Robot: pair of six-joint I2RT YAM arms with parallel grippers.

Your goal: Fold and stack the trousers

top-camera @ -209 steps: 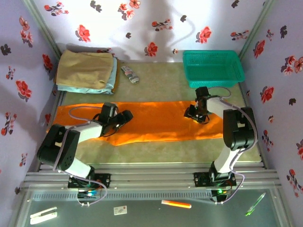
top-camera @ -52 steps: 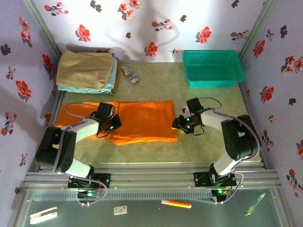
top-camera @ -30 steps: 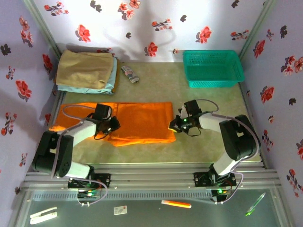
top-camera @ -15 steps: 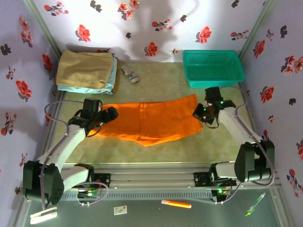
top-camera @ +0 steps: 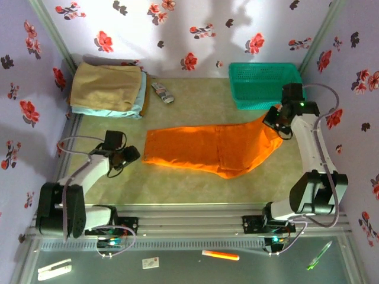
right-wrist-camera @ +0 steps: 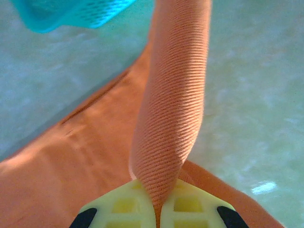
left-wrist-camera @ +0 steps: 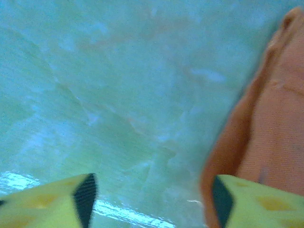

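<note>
The trousers (top-camera: 207,148) are laid across the middle of the counter (top-camera: 195,100), with the long axis running left to right and the right end tilted up toward the far right, near the green basket (top-camera: 266,86). That end is pinched in the closed right tool (top-camera: 277,117). The left tool (top-camera: 127,156) is parted and empty, just beside the left end.

I'm working in a robot test booth dressed up as a home, not a real room. Flowered wallpaper (top-camera: 177,35) covers thin panels held by metal corner posts (top-camera: 52,32). The left arm (top-camera: 86,173) and right arm (top-camera: 312,145) bolt to an aluminium rail (top-camera: 189,222). Laundry props lie on the beige surface (top-camera: 195,97): the trousers (top-camera: 207,148), folded garments (top-camera: 106,86) and a green basket (top-camera: 263,86).
</note>
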